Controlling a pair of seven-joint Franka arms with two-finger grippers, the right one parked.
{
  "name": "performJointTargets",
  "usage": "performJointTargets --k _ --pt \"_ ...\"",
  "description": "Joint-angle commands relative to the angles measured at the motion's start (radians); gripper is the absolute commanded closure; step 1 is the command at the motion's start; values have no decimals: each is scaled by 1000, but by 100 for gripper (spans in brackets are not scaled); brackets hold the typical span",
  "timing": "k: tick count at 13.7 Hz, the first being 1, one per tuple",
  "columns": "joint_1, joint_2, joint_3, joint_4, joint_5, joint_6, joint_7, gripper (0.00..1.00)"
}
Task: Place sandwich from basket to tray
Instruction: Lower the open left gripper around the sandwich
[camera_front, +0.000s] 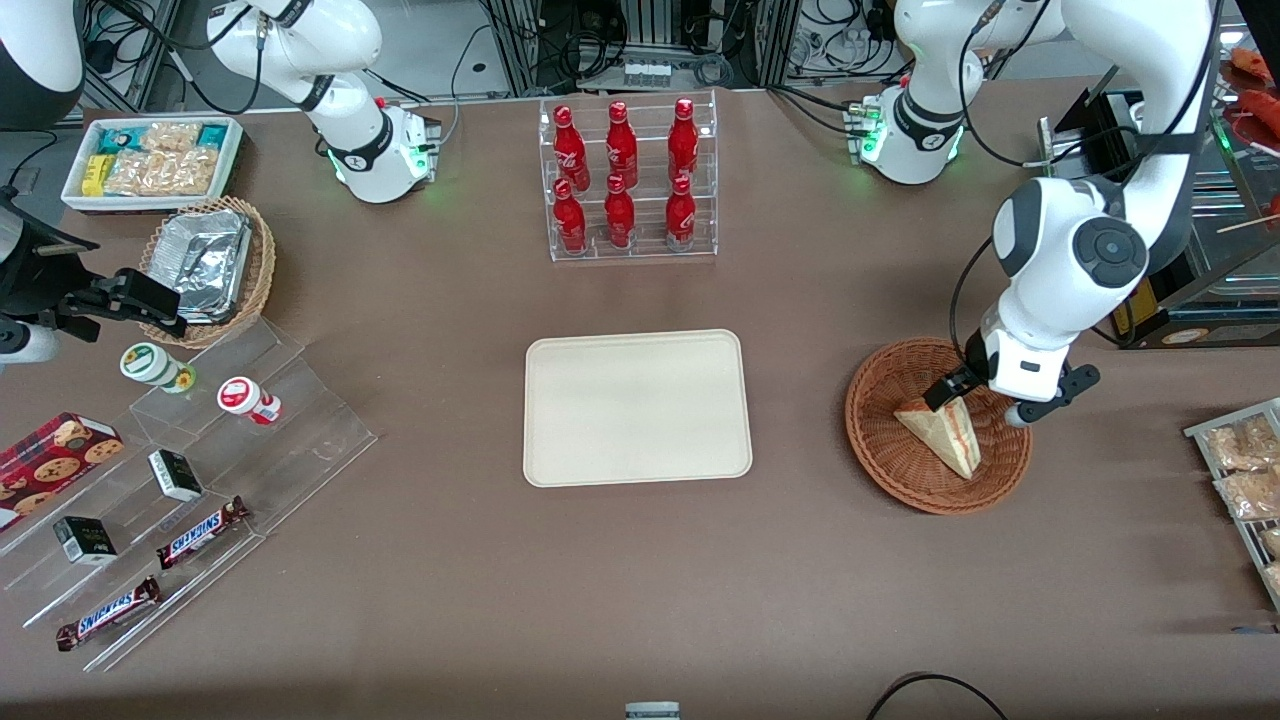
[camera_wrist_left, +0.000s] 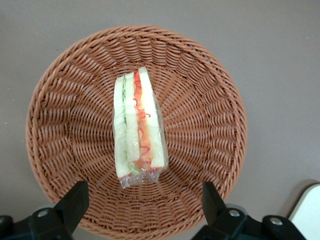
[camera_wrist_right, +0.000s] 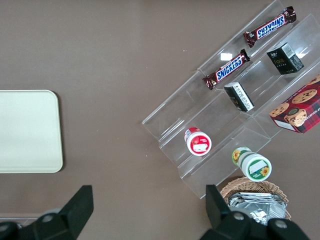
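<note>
The sandwich (camera_front: 940, 435) lies in the reddish-brown wicker basket (camera_front: 872, 440), toward the working arm's end of the table. It is wrapped in clear film, and its red, white and green filling edge shows in the left wrist view (camera_wrist_left: 137, 122). My left gripper (camera_front: 978, 404) hangs open just above the basket, over the end of the sandwich farther from the front camera. In the left wrist view the gripper (camera_wrist_left: 144, 202) has its fingers wide apart over the basket (camera_wrist_left: 210, 125), and holds nothing. The cream tray (camera_front: 636, 407) lies beside the basket at the table's middle, bare.
A clear rack of red bottles (camera_front: 628, 180) stands farther from the front camera than the tray. An acrylic step stand (camera_front: 200, 470) with snacks, a foil-filled tan basket (camera_front: 205, 265) and a white bin (camera_front: 150, 160) sit toward the parked arm's end. Snack packets (camera_front: 1240, 470) lie on a rack at the working arm's end.
</note>
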Motion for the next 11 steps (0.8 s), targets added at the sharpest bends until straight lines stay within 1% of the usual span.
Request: performJointTargets --k 1,9,10,11 --pt "16 22 -2 -39 1 85 -41 0" --pt "19 140 4 -53 1 238 -46 0" --pt "19 149 4 -51 1 254 -46 1" --pt "19 154 6 -50 1 257 -46 4"
